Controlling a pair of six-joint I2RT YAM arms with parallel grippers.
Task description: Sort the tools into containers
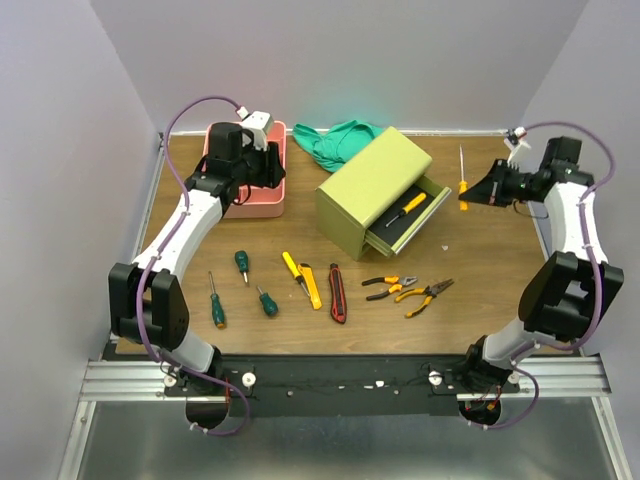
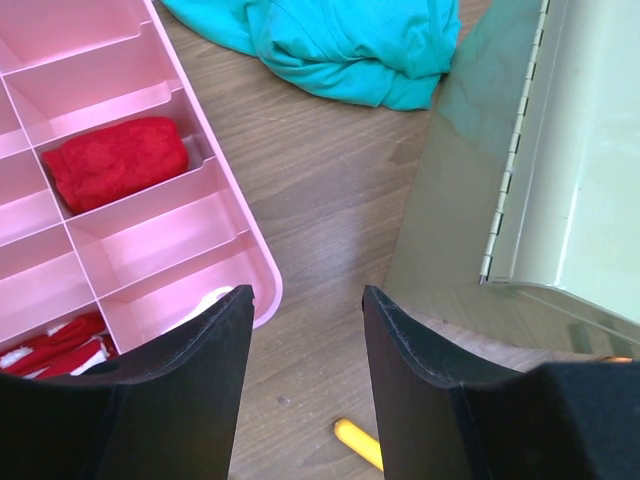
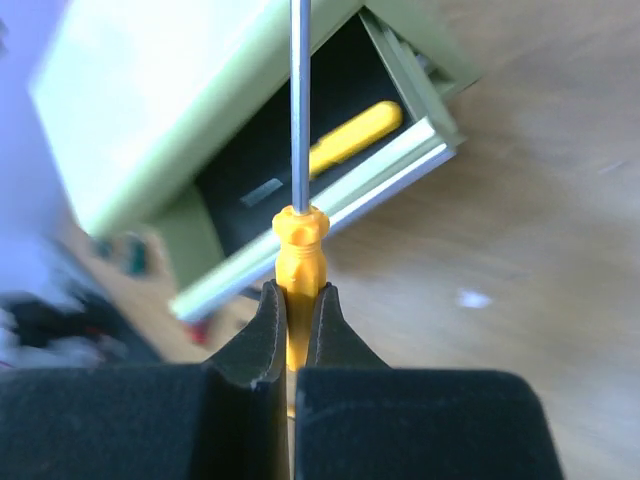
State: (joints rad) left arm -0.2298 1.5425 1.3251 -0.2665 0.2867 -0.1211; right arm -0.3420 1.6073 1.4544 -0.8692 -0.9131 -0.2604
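Observation:
My right gripper (image 1: 470, 193) (image 3: 298, 295) is shut on the handle of an orange-handled screwdriver (image 1: 462, 176) (image 3: 299, 250), held right of the olive chest (image 1: 372, 186) (image 3: 170, 100). The chest's open drawer holds a yellow-handled screwdriver (image 1: 407, 209) (image 3: 356, 136). My left gripper (image 1: 266, 166) (image 2: 307, 300) hangs open and empty over the pink tray's (image 1: 247, 205) (image 2: 262, 268) near corner. Green screwdrivers (image 1: 217, 301) (image 1: 242, 265) (image 1: 266, 301), a yellow knife (image 1: 303, 281), a red-black knife (image 1: 337, 293) and two pliers (image 1: 388, 287) (image 1: 426, 294) lie on the table's front.
A green cloth (image 1: 340, 141) (image 2: 340, 40) is bunched at the back between tray and chest. Red items (image 2: 118, 160) fill some tray compartments. A yellow tool end (image 2: 357, 441) shows on the table below my left fingers. Walls close in on three sides.

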